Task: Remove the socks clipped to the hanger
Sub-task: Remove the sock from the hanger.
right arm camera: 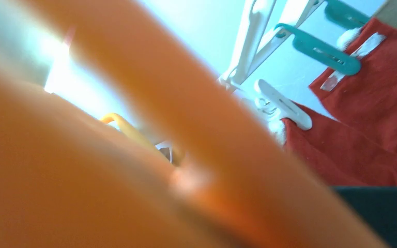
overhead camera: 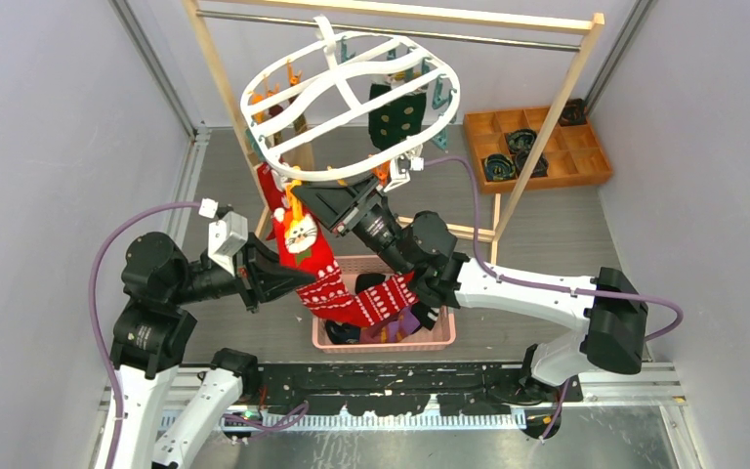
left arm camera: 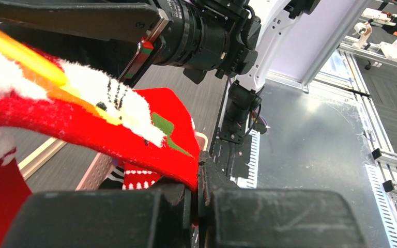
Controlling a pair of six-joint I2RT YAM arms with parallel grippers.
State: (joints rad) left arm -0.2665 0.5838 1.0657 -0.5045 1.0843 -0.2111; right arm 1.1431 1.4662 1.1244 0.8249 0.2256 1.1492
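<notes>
The white oval hanger hangs from the wooden rack's rail. A red sock with a white cat face hangs from an orange clip at its near rim. My left gripper is shut on that sock's lower edge. My right gripper reaches up to the orange clip, which fills the right wrist view as a blur and hides the jaws. A dark green sock hangs on the far side. More red socks hang from a white clip and a teal clip.
A pink basket under the hanger holds several socks, with a red patterned one draped over it. A wooden compartment tray sits at the back right. The light wooden rack's leg slants beside the right arm.
</notes>
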